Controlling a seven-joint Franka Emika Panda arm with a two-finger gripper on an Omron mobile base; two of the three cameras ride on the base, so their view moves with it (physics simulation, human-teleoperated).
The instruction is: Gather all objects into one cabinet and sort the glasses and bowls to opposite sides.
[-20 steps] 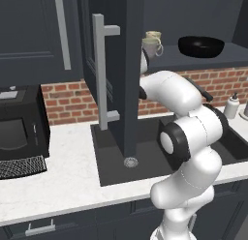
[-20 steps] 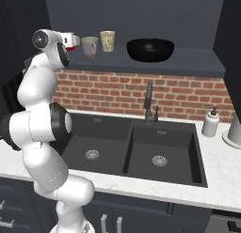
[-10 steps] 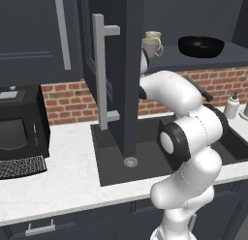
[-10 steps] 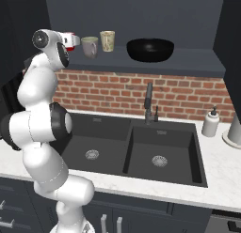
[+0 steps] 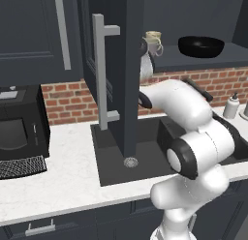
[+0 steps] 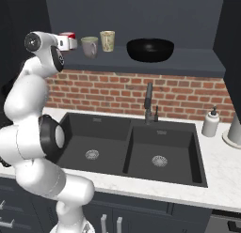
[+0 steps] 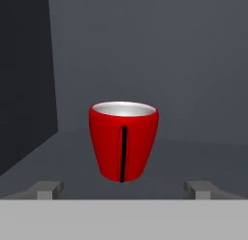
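Standing upright on the cabinet shelf (image 6: 188,63), the red cup (image 7: 123,140) sits directly ahead of the pincer (image 7: 123,188) in the hand view, its pale inner rim showing and a thin dark stripe running down its front. The pincer is spread wide: its two grey fingertips (image 7: 47,188) stand well out to either side of the cup, and neither touches it. The cup rests free on the shelf floor, near the dark left wall of the cabinet.

In the right base view the red cup (image 6: 69,41) is at the left end of the shelf, just beyond the robot's hand. Beside it to the right stand the two pale mugs, the greyer mug (image 6: 89,46) first and the beige mug (image 6: 107,40) slightly farther back. The black bowl (image 6: 150,49) sits well apart from them, toward the middle-right of the shelf.

In the left base view the open cabinet door (image 5: 121,74) with its light-grey bar handle (image 5: 100,74) hangs edge-on in front of the shelf's left end. Two mugs (image 5: 153,42) and the black bowl (image 5: 201,46) show past it.

Below, a dark double sink (image 6: 132,150) is set in the white table (image 6: 221,180), with a soap bottle (image 6: 210,122) at the right.
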